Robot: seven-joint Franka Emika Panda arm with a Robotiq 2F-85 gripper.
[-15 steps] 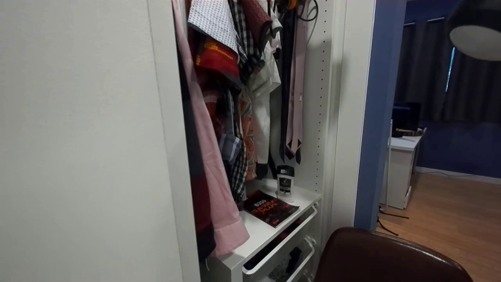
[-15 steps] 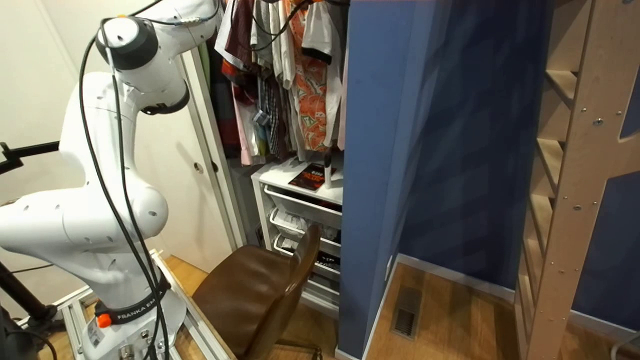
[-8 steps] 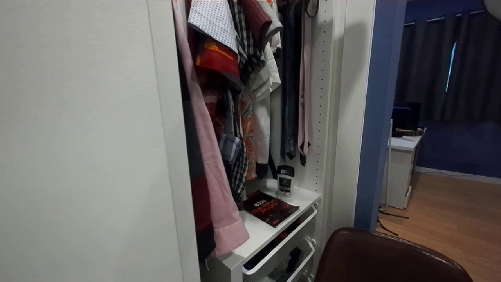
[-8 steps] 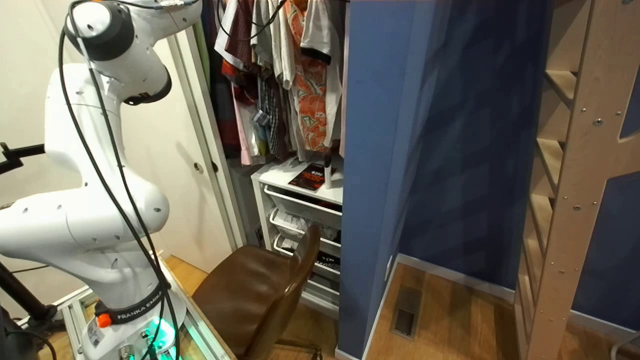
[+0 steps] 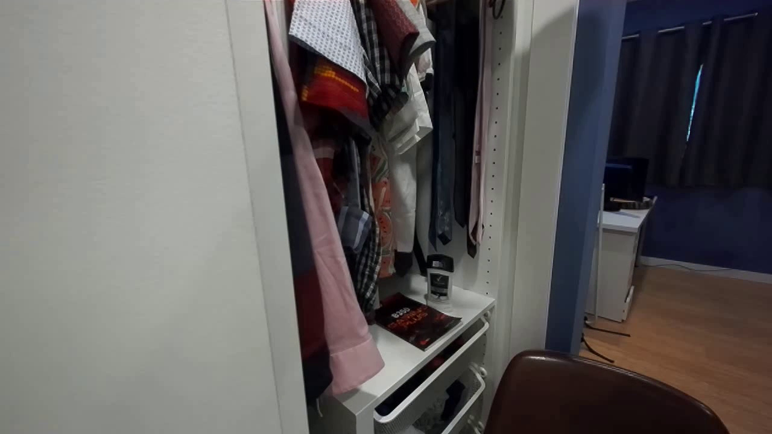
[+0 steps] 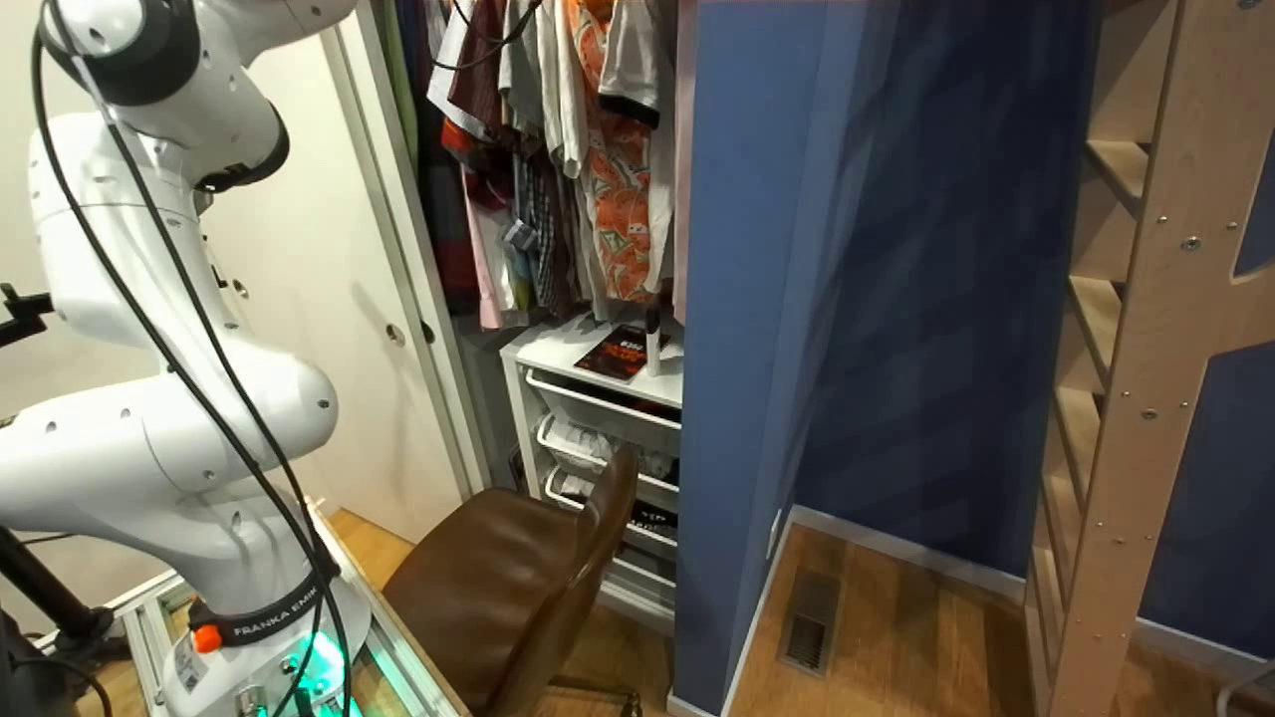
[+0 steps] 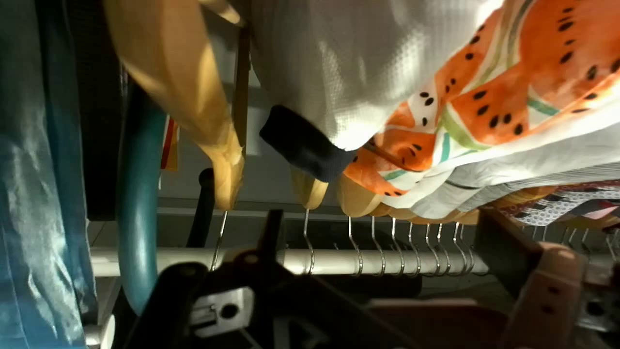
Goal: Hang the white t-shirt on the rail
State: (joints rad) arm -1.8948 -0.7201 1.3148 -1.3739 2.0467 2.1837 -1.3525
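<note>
White t-shirt [image 7: 334,72] hangs on the rail [image 7: 334,262] — beyond the jaws, which stand parted

In an exterior view the white Franka Emika Panda arm [image 6: 179,448] rises from its base [image 6: 254,657], where a green light [image 6: 319,667] glows. Above the bulky shoulder [image 6: 289,398], the upper arm [image 6: 110,239] leans toward that view's left edge, up to a black-banded elbow [image 6: 164,55]; the forearm [image 6: 274,22] slants upward to the right, cut off by the frame. In the wrist view, the Robotiq gripper [image 7: 382,232] reaches in from the bottom, its two dark fingers [image 7: 274,237] spread wide apart, tips upward.
</note>
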